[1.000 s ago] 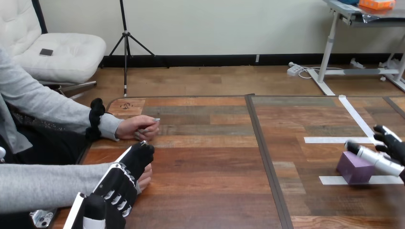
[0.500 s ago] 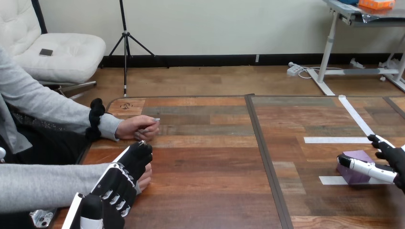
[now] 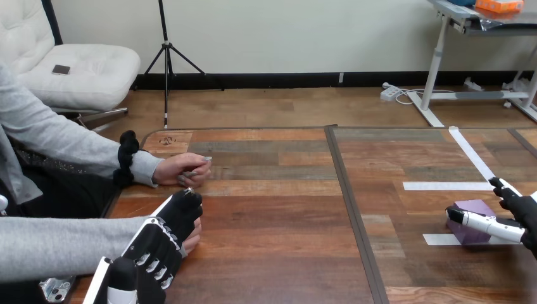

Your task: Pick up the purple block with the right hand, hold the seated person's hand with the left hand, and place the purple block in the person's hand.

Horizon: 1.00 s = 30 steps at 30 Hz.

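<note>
Well, neither half of my job is finished, though both are under way. My right hand [image 3: 520, 212] sits at the right edge of the plank-patterned wooden table [image 3: 272, 215], open around the small, matt purple block [image 3: 473, 207]. The thumb lies across the near face and the fingers [image 3: 500, 187] stand open on the far side, so I judge it not yet a closed grasp. The block is not yet lifted. It rests on the table, its base on a strip of white tape [image 3: 435, 239], with another white strip [image 3: 443, 186] just beyond it.

Over at the left, my left hand [image 3: 161, 237] is in front of the person's nearer hand [image 3: 192, 233] in my view, which peeks out from behind it on the tabletop. Mine hides part of theirs from view, and I cannot tell whether I have a true hold on it. The person's farther hand [image 3: 182, 170] rests loosely closed on the table, apart from mine.

So the hold at the left is uncertain and the block is not yet grasped, as far as I can judge. What remains is the grasp, the lift, the long carry across the table from right to left, and making sure of a hold on that nearer hand and getting it turned palm up to take the block.
</note>
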### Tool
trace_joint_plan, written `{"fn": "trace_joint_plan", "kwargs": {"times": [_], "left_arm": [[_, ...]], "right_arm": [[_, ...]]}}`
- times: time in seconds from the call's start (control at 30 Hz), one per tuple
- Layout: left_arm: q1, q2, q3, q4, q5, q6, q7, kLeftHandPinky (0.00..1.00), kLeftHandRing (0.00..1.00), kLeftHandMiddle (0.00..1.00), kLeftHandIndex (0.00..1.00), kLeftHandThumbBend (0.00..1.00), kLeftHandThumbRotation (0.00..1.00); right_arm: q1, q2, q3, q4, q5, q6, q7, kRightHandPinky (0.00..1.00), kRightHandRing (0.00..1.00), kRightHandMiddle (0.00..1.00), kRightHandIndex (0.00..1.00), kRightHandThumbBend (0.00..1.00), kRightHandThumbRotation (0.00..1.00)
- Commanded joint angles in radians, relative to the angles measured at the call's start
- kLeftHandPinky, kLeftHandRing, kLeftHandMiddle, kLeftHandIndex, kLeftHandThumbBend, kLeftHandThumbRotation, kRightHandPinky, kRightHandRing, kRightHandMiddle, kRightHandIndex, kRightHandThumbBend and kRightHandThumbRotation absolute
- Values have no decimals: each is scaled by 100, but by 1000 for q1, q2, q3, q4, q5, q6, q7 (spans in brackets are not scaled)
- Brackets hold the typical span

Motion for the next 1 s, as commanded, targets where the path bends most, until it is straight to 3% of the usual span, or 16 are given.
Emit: {"fn": "trace_joint_plan", "kwargs": {"times": [0.0, 0.2, 0.5, 0.8, 0.97], "left_arm": [[-28, -3, 3, -35, 7, -8, 3, 96, 92, 90, 87, 89, 100], [-28, -1, 3, -35, 3, -6, 0, 96, 92, 90, 86, 88, 100], [-28, -3, 0, -28, -8, -10, -9, 95, 92, 90, 86, 87, 100], [-30, -1, 0, -25, -16, -12, -20, 95, 92, 90, 86, 86, 100], [-27, -4, 1, -30, -15, -9, -18, 95, 93, 90, 86, 86, 100]], "right_arm": [[-37, -13, 24, -13, -9, -9, -7, 90, 100, 100, 99, 100, 55], [-37, -3, 4, -9, 21, 1, 24, 92, 100, 100, 99, 100, 53], [-36, -4, 38, -21, -15, 5, -21, 92, 100, 100, 97, 100, 51], [-33, 1, 39, -40, -8, 11, -28, 91, 98, 99, 94, 100, 39], [-36, 2, 52, -40, -26, 17, -63, 86, 94, 95, 92, 100, 31]]}}
